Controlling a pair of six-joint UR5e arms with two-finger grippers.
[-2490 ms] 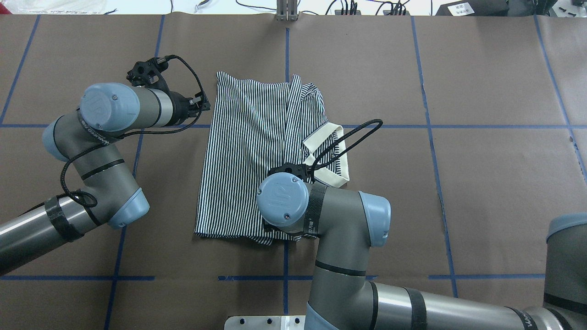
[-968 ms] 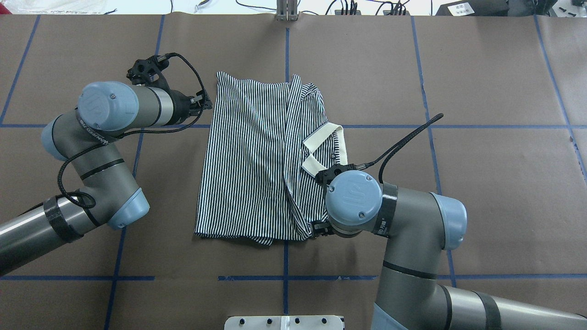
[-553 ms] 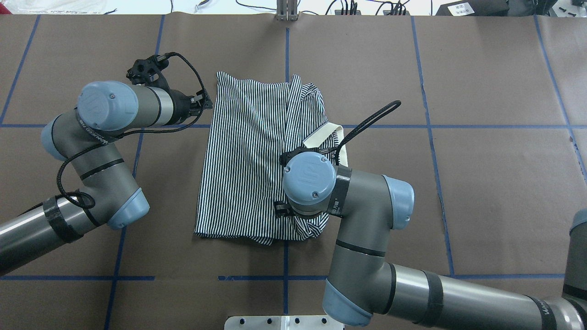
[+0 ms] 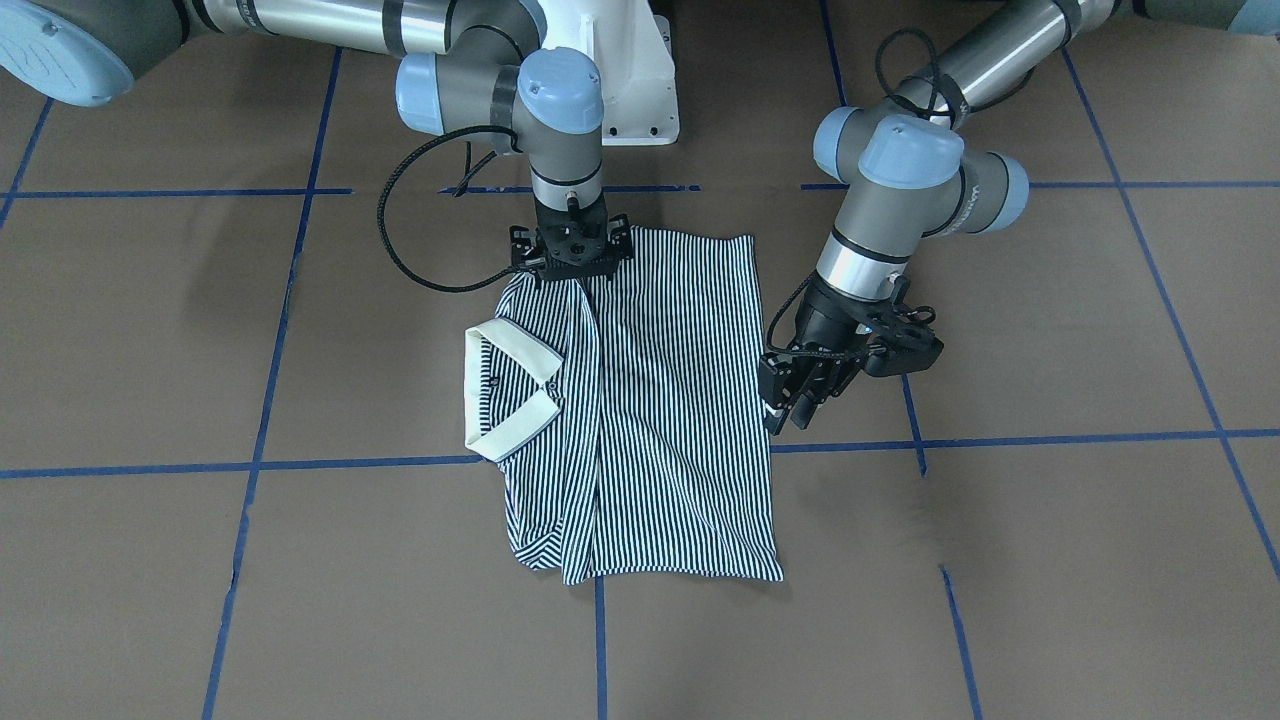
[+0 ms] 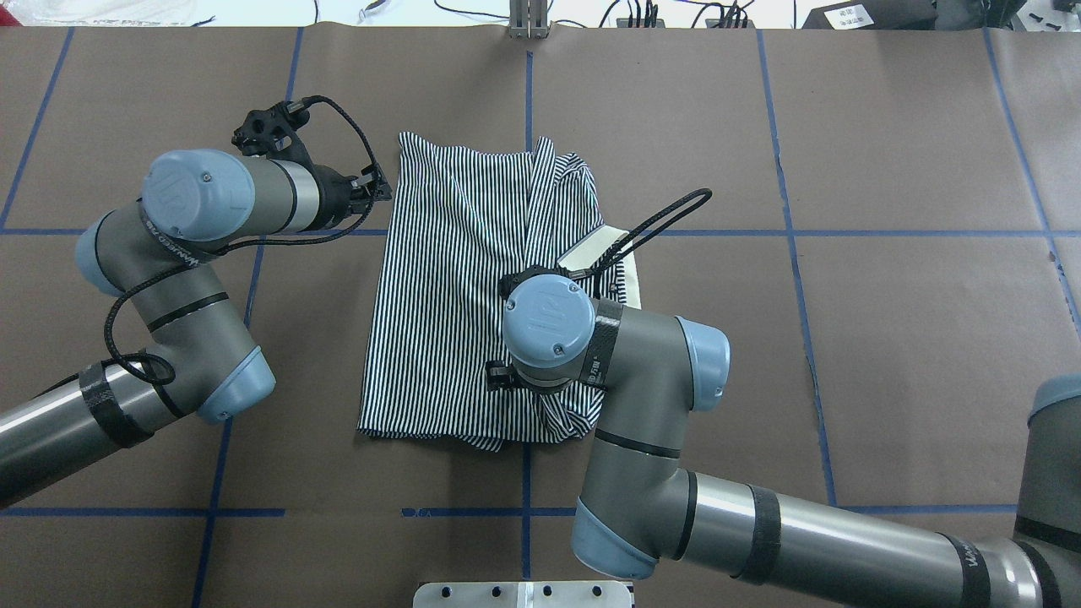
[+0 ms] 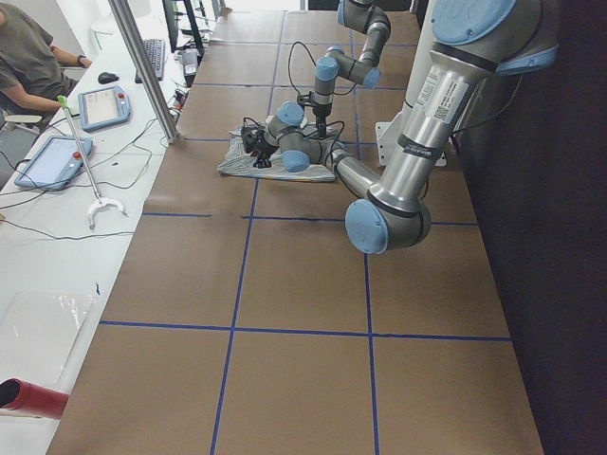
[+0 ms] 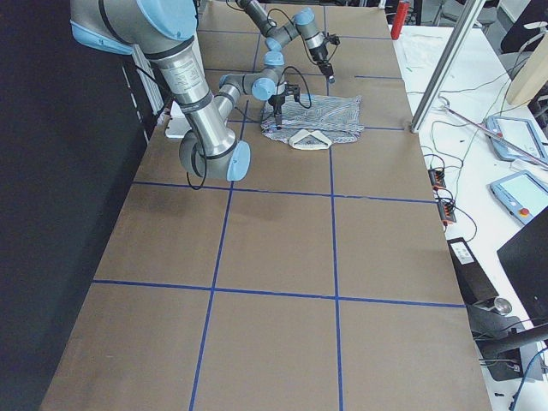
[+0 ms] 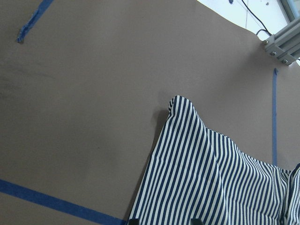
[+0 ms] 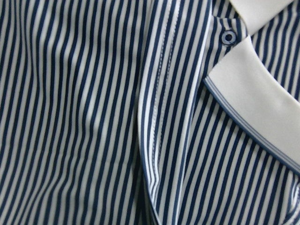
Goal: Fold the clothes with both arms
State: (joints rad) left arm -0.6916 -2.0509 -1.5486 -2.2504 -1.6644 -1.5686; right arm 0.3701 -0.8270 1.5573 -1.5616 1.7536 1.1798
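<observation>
1. Looking across the whole scene, found the table [image 5: 887, 355] papered in brown and ruled into squares by blue tape lines, with the polo shirt [image 5: 448, 295] lying flat near its middle, over a crossing of those lines.
2. Traced the right arm [image 5: 659, 380] in from the robot's right, bent over the shirt's near half with the wrist turned straight down. Traced the left arm [image 5: 194, 321] in from the robot's left, elbowed over bare paper, wrist reaching toward the shirt's left edge.
3. Saw the shirt partly folded into a rough rectangle, long axis running away from the robot, collar side turned to the robot's right and a plain striped panel to the left. Noted fabric bunched at the near right corner, below the right wrist.
4. Placed the left gripper [image 4: 785, 418] just beside the shirt's left edge, raised off the paper and clear of the cloth. Saw its fingers parted and holding nothing, with the shirt's striped far corner ahead in the left wrist view.
5. Placed the right gripper [image 4: 568, 268] pointing down over the shirt's near end, on the collar side of the lengthwise fold. Could not tell how far its jaws stood apart, nor whether any cloth was pinched.
6. Picked out the cream collar [image 9: 253, 103] spread toward the shirt's right edge, about halfway along its length.
7. Spotted a small navy button [image 9: 228, 37] just beside the collar's tip.
</observation>
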